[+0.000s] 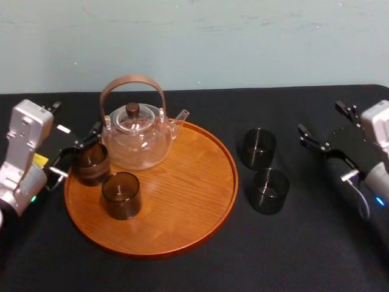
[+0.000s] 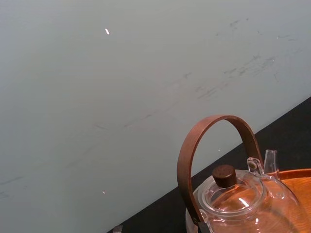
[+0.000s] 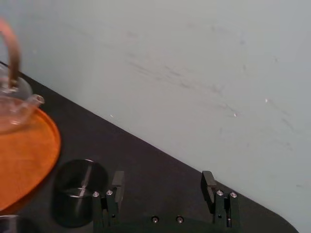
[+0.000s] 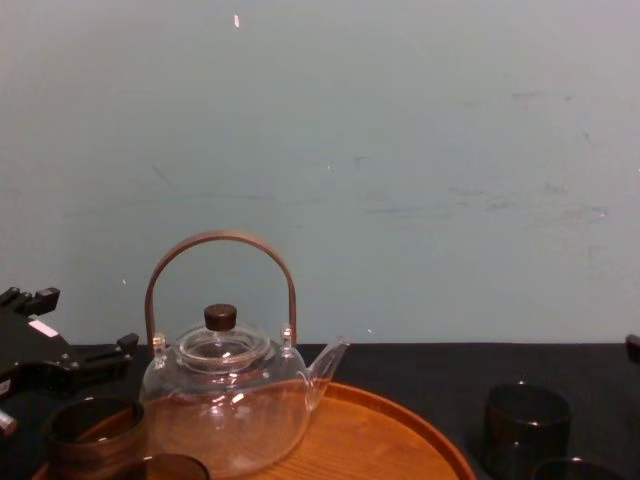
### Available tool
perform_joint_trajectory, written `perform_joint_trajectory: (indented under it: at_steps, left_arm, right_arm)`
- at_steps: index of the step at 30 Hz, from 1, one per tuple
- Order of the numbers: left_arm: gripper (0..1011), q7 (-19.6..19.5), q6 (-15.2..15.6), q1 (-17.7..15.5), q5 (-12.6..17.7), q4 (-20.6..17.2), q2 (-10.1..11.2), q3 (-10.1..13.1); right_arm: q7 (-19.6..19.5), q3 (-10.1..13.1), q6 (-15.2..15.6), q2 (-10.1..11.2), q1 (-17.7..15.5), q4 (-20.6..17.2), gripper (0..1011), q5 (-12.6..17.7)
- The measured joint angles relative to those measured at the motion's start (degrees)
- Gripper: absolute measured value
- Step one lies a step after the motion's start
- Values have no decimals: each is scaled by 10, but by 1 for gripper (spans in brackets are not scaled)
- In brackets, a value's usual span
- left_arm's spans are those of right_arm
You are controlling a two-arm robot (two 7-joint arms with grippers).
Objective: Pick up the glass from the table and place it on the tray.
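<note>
Pale, perhaps scuffed wall (image 1: 243, 36); black table (image 1: 304, 243)

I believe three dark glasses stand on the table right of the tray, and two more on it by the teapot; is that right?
Not quite: the head view shows two on the table, the farther glass and the nearer glass, not three. Two more do stand on the tray by the teapot.

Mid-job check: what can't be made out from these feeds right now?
- Head view: whether the left gripper touches the rim glass; the glass hides the contact.
- Chest view: the front tray glass and the near table glass are both cut by the bottom edge.
- Right wrist view: beyond the open right gripper, the near table glass is cut off at the corner.
</note>
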Motion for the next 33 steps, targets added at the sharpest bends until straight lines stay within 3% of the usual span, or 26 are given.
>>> perform_joint_trajectory:
  at_steps: [9, 17, 23, 33]
  left_arm:
    - [1001, 0, 0, 0, 0, 0, 0, 0]
    - [1001, 0, 0, 0, 0, 0, 0, 0]
    - [1001, 0, 0, 0, 0, 0, 0, 0]
    - [1001, 0, 0, 0, 0, 0, 0, 0]
  right_arm:
    - [26, 44, -35, 62, -115, -117, 1002, 30]
    - [58, 61, -43, 89, -183, -166, 1002, 55]
    - [85, 59, -41, 92, -202, -177, 1002, 65]
    - [121, 51, -16, 80, -201, -172, 1002, 73]
